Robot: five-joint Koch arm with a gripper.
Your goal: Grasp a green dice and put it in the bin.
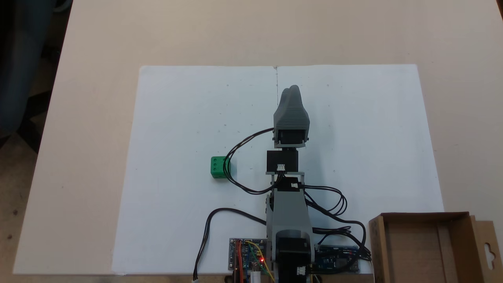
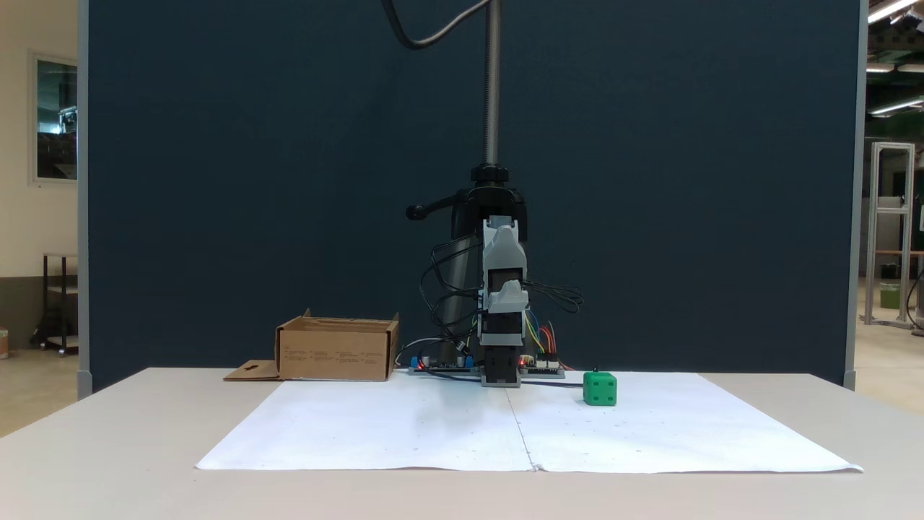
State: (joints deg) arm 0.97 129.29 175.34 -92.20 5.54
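Note:
The green dice [image 1: 220, 167] is a small bright green cube with round pips, resting on the white paper left of the arm in a fixed view and right of it [image 2: 600, 388] in the other. A black cable loop crosses its right side seen from above. My gripper [image 1: 290, 89] is grey, points away from the base over the middle of the paper, well clear of the dice, and its two tips are partly apart with nothing between them. The bin [image 1: 378, 251], an open brown cardboard box with a hang-hole flap, stands beside the arm's base [image 2: 336, 354].
White paper sheets [image 1: 188, 118] cover the middle of the beige table [image 1: 98, 59]. Circuit boards [image 1: 247, 255] with coloured wires and looping black cables [image 1: 334, 200] lie around the arm's base. A dark partition [image 2: 216, 180] and a clamp pole [image 2: 492, 87] stand behind the table.

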